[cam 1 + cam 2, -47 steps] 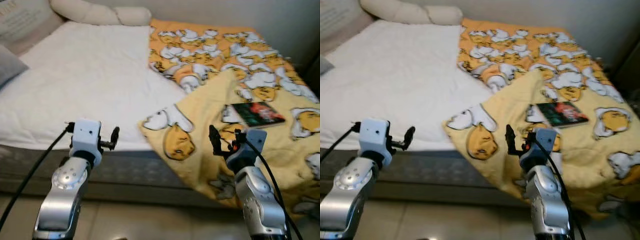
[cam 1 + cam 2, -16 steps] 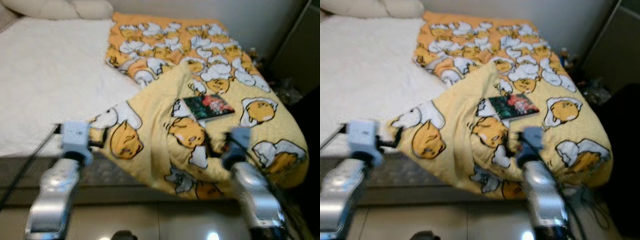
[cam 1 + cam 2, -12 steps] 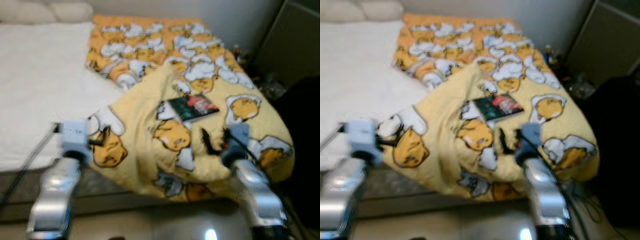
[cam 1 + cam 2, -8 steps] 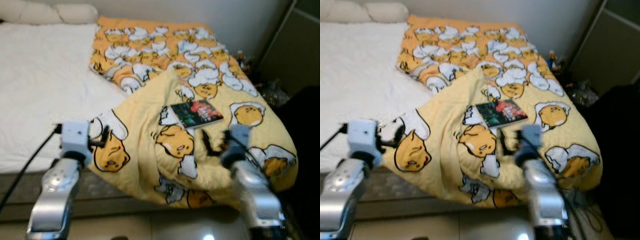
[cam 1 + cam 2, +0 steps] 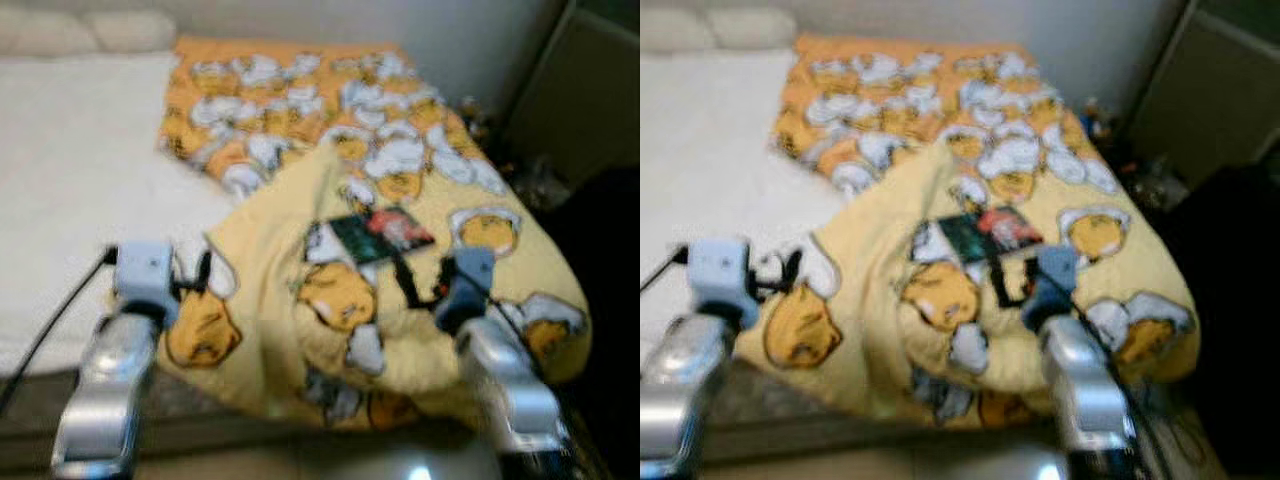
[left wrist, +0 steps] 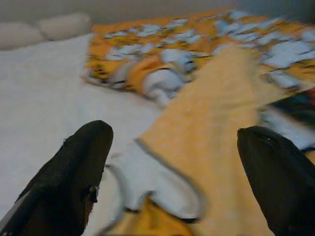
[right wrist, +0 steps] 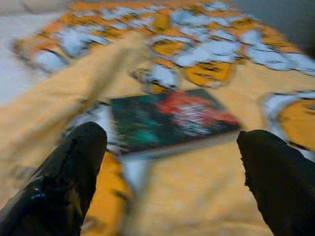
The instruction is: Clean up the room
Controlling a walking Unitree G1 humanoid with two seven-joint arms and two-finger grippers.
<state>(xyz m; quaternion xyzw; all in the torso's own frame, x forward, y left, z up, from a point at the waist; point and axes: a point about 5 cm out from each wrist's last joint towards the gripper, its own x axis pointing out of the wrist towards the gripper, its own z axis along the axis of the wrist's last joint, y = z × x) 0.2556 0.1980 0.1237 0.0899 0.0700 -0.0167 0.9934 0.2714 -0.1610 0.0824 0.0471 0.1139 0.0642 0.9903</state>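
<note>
Left hand (image 6: 172, 162) spread wide over yellow blanket (image 6: 221, 128), white sheet (image 6: 44, 98).

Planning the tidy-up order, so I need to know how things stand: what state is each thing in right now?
book: closed, lying flat on the blanket.
blanket: rumpled, one corner folded back.
mattress: partly uncovered.
left gripper: open, holding nothing.
right gripper: open, pointed at the book.

Yellow-orange blanket (image 5: 400, 170) printed with white and yellow cartoon figures; dark green-and-red book (image 7: 172, 118); white mattress (image 5: 70, 190)
</note>
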